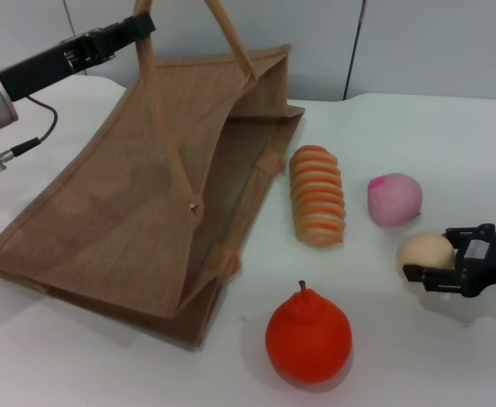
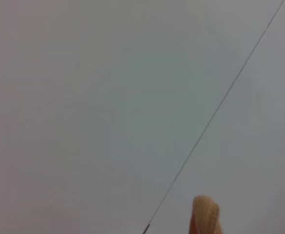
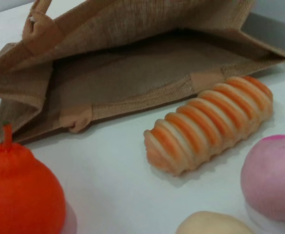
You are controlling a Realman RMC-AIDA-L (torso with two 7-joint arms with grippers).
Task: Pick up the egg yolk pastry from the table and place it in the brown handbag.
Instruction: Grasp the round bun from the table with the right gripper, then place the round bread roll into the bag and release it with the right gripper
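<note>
Left tool (image 1: 142, 24) lifts handle of big tan burlap handbag (image 1: 137, 203), propping mouth wide; grip itself I cannot tell. Right tool (image 1: 441, 254) clamped around pale cream round pastry (image 1: 425, 252) on white worktop (image 1: 417, 356).

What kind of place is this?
Probably a robot test bench, not a home: a plain white table against blank panels, with toy-like foods, a burlap bag, and a gripper by the pastry.

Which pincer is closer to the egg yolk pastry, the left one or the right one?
Right. The right pincer is at the egg yolk pastry, while the left pincer is far away, lifting a handle of the brown handbag.
</note>
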